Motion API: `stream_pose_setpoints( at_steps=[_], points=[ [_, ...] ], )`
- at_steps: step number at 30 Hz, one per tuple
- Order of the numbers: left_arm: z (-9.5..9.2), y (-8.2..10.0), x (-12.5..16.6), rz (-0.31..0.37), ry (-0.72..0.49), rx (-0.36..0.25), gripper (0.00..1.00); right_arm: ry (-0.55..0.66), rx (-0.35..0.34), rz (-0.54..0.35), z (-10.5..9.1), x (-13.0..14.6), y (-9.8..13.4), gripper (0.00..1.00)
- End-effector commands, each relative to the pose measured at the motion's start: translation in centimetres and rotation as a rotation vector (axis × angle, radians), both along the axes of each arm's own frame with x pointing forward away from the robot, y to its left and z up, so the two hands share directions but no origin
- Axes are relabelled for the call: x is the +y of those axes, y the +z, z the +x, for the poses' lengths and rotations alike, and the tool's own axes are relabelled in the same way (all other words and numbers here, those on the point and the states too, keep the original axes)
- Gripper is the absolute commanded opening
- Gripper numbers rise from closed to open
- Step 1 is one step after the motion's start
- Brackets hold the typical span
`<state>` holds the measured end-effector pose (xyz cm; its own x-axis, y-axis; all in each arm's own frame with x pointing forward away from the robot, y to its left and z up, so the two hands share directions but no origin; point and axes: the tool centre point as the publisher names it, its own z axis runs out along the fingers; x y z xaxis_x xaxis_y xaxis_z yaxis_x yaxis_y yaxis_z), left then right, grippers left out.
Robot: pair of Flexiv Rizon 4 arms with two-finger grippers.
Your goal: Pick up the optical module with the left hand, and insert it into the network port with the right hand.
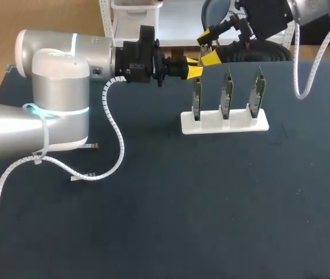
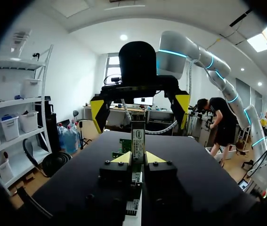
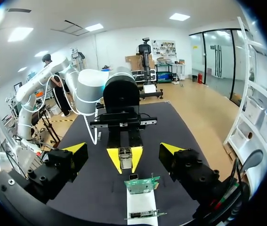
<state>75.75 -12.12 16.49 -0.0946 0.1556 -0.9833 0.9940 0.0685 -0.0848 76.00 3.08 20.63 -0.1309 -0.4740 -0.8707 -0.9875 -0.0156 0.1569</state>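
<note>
My left pincer [image 2: 138, 158] is pressed onto the module [image 2: 138, 136], one yellow tip on each flat side, so the little bar sticks out ahead of the fingers above the table [image 1: 211, 203]. It hangs over the end of the white stand [image 1: 224, 123] nearest my left arm, just above the first of three green boards [image 1: 197, 97] standing upright in it. My right pincer [image 2: 140, 104] faces it from the far side, fingers spread wide and touching nothing.

I judge the module light and stiff, a small metal-cased piece (with smooth sides, so likely slippery under a weak pinch). The narrow plug end is probably the delicate part and should stay free. For the handover my right fingers ought to take the flat sides of the exposed length ahead of my left tips, squarely, so it cannot twist.

The port itself I cannot make out clearly; I guess it sits on the top edge of a board.
</note>
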Motion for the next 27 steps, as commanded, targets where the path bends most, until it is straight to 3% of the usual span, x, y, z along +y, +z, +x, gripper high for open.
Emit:
stream_pose_setpoints(
  at_steps=[1, 2, 3, 27],
  points=[
    [-0.17, -0.09, -0.02, -0.004, 0.007, -0.004, 0.0, -0.013, -0.004, 0.003, -0.41, -0.08, -0.04, 1.0],
    [-0.17, -0.09, -0.02, -0.004, 0.007, -0.004, 0.0, -0.019, -0.003, 0.004, -0.36, -0.12, -0.07, 0.46],
    [-0.17, -0.09, -0.02, -0.004, 0.007, -0.004, 0.0, -0.022, -0.002, 0.006, -0.33, -0.17, -0.1, 0.0],
    [-0.17, -0.09, -0.02, -0.004, 0.007, -0.004, 0.0, -0.037, 0.023, 0.016, -0.44, -0.78, -0.64, 0.0]
  ],
)
